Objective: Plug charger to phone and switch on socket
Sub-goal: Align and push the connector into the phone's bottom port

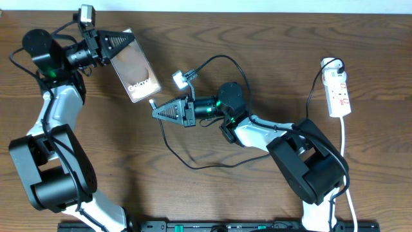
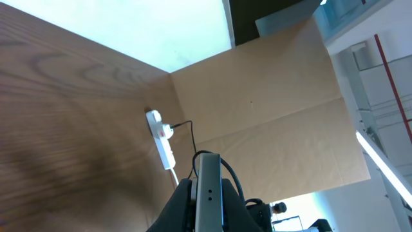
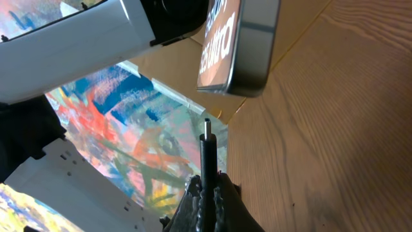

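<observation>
One flat dark phone [image 1: 134, 64], brownish oval face, white lettering

Dark brown wooden table [image 1: 193, 193], grain running along its length, beneath both claws. Ahead of the left claw [image 2: 207, 193], past the table's far edge, a tan cardboard panel [image 2: 270, 96]; up and to the left of it, a bright pale surface [image 2: 129, 26]; to its right, a white strip of light [image 2: 380, 158]. Ahead and left of the right claw [image 3: 207, 196], a sheet painted blue, red and orange [image 3: 129, 122].

The phone [image 3: 239, 45] reads "ultra" ("Galaxy" overhead).
</observation>
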Controlling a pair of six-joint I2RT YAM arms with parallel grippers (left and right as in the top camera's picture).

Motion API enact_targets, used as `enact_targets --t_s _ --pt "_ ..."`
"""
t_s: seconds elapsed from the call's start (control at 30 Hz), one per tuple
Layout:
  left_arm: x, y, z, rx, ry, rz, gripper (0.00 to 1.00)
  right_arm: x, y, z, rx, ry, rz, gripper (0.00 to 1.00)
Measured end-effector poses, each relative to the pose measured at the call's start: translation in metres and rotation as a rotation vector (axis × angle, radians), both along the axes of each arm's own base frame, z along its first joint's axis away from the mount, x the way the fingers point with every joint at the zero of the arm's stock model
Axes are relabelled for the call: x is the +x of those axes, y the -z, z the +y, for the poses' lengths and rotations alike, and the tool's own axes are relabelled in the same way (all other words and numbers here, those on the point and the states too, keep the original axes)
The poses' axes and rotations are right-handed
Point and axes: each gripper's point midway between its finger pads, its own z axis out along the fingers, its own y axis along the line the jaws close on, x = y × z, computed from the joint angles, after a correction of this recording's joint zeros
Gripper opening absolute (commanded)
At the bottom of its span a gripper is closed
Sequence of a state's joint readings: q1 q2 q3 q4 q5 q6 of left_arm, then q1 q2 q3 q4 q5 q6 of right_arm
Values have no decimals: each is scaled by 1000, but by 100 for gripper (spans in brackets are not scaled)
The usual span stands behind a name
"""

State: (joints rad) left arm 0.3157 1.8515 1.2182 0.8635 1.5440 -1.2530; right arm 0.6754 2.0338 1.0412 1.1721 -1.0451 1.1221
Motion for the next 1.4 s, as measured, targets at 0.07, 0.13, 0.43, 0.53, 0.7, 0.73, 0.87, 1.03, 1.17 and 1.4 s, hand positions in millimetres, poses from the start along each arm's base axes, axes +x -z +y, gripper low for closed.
enact_targets --t_s 0.07,0.13,0.43,0.53,0.7,0.73,0.87,1.03,1.17,1.4 --pt "-1 0 0 0 3 0 7 0 0 0 0 2 0 1" --pt "-1 0 0 0 3 0 8 1 0 0 1 6 1 1" --pt "-1 0 -5 1 16 0 7 3 0 0 1 14 6 1" --pt "-2 0 -9 1 26 0 7 3 -1 0 2 16 14 1" --pt "-2 0 -11 1 31 0 7 3 -4 0 15 21 7 1" --pt "-2 0 -11 1 31 0 7 3 -5 0 15 21 7 1" --pt "-2 0 -11 1 31 0 7 3 -5 0 16 21 8 1" --pt "-2 0 -11 1 31 0 7 4 -4 0 15 22 9 1" --pt "-2 0 -11 -6 31 18 8 5 0 1 -3 27 32 1" --pt "-2 0 -11 -10 32 28 8 6 1 1 -5 29 35 1"
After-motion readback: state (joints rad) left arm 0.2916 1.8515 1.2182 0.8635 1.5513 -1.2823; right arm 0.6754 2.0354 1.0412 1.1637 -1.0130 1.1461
